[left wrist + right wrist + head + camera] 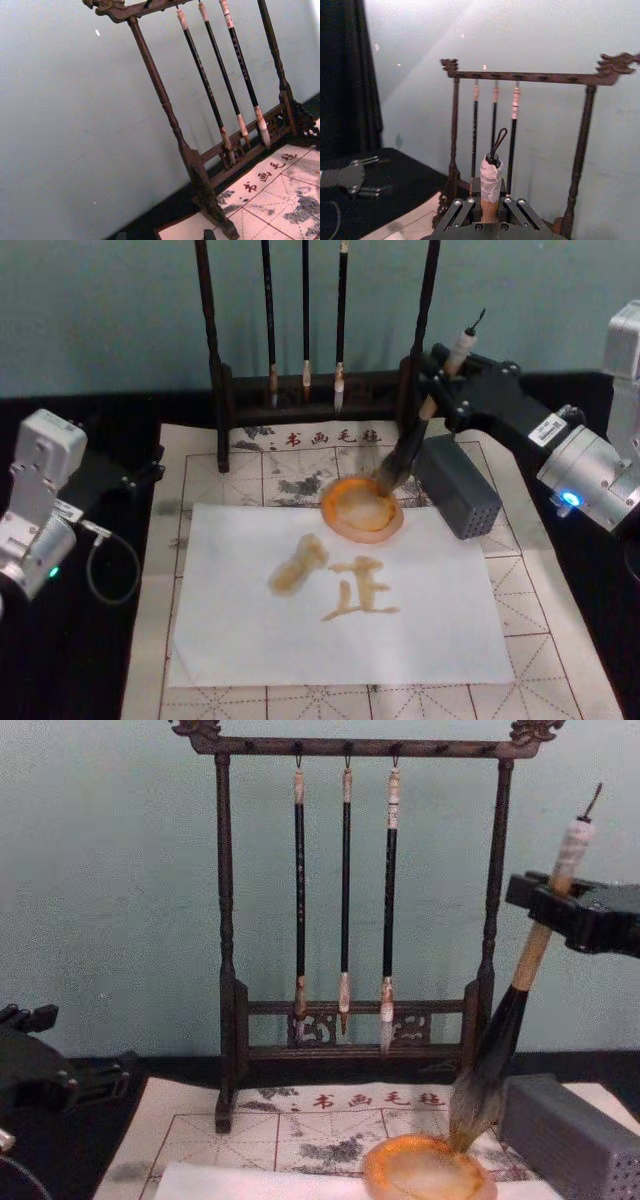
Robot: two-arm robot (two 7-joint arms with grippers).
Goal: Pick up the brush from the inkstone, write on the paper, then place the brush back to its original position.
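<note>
- The right gripper [441, 390] is closed on the brush [512, 1015]. It grips the pale handle high up, just below the white-wrapped end with its loop, at the far right of the scene.
- The brush leans, with its wrapped end up and to the right and its bushy head down and to the left. The bristle tip rests in the far right part of the inkstone [331, 512].
- The inkstone sits at the far edge of the paper [430, 635], overlapping it a little. It is just left of the grey ribbed block [458, 498], and the brush head passes between the two.
- The paper lies flat on the beige mat [565, 640], nearer than the inkstone. It carries tan wet marks — a written character near its middle and a blotch just left of that.
- The left gripper [140, 472] hangs over the dark table at the left, beside the mat's far left corner and well apart from brush and paper.
- Behind the mat stands the dark wooden rack [226, 920], with three thin black-handled brushes [345, 890] hanging from its top bar.
</note>
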